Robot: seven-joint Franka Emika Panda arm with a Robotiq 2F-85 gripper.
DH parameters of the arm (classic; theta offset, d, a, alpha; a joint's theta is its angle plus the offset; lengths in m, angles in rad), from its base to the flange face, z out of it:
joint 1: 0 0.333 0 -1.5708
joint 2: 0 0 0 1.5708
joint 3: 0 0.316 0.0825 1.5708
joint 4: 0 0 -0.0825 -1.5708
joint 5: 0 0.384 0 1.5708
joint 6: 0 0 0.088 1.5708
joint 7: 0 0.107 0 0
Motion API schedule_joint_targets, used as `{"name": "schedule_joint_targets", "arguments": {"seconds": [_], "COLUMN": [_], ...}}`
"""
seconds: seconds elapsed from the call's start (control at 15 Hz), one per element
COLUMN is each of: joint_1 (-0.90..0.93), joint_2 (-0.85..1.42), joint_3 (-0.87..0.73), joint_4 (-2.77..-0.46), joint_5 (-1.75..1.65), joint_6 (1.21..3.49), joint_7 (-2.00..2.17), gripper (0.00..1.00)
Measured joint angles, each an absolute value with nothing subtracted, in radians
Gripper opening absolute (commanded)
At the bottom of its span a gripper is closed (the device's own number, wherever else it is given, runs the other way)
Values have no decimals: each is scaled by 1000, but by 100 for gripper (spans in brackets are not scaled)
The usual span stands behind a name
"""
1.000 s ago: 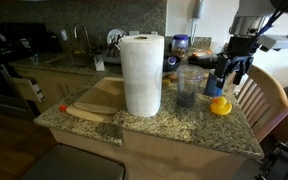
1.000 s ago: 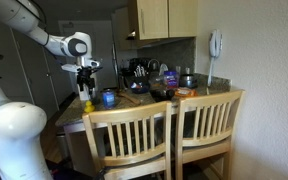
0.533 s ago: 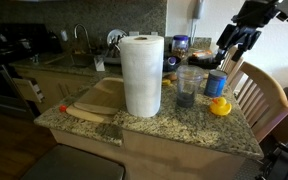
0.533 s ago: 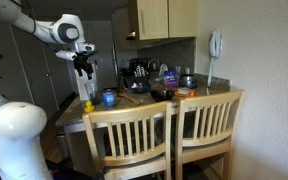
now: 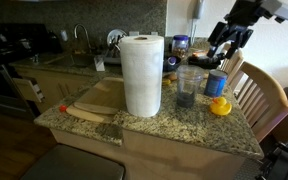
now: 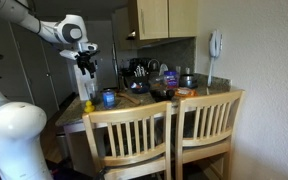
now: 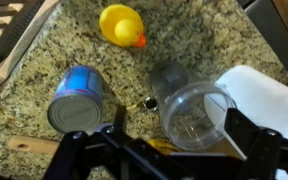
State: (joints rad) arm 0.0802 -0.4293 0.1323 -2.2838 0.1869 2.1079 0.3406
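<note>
My gripper (image 5: 224,50) (image 6: 85,66) hangs open in the air above the granite counter (image 5: 184,125), with nothing between its fingers. In the wrist view the gripper (image 7: 169,152) frames a clear plastic cup (image 7: 196,112) standing upright right below it. A blue can (image 7: 79,98) stands just left of the cup, and a yellow rubber duck (image 7: 121,24) lies further off. In an exterior view the cup (image 5: 189,86), the can (image 5: 216,83) and the duck (image 5: 220,106) cluster under the arm. The can (image 6: 108,98) and duck (image 6: 86,104) sit near the counter's edge.
A tall paper towel roll (image 5: 142,75) (image 7: 269,95) stands close beside the cup. A wooden cutting board (image 5: 94,100) lies past it. Two wooden chairs (image 6: 169,135) stand against the counter, one chair (image 5: 262,100) near the arm. Kitchen items (image 6: 144,75) crowd the back.
The gripper has risen from low beside the can and duck to well above the counter, then shifted a little toward the cup. It stayed open.
</note>
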Motion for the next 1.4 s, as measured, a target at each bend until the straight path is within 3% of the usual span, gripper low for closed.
{"name": "schedule_joint_targets", "arguments": {"seconds": [0.47,1.0,1.4], "joint_1": [7,18,24], "joint_2": [-120,-101,214], "joint_3": [130,127,64], "joint_4": [-1936,-1916,-1608], "joint_5": [17,-35,-88], "joint_6": [2290,2289,2292], "joint_7": [641,732,943], "gripper": [100,100,100]}}
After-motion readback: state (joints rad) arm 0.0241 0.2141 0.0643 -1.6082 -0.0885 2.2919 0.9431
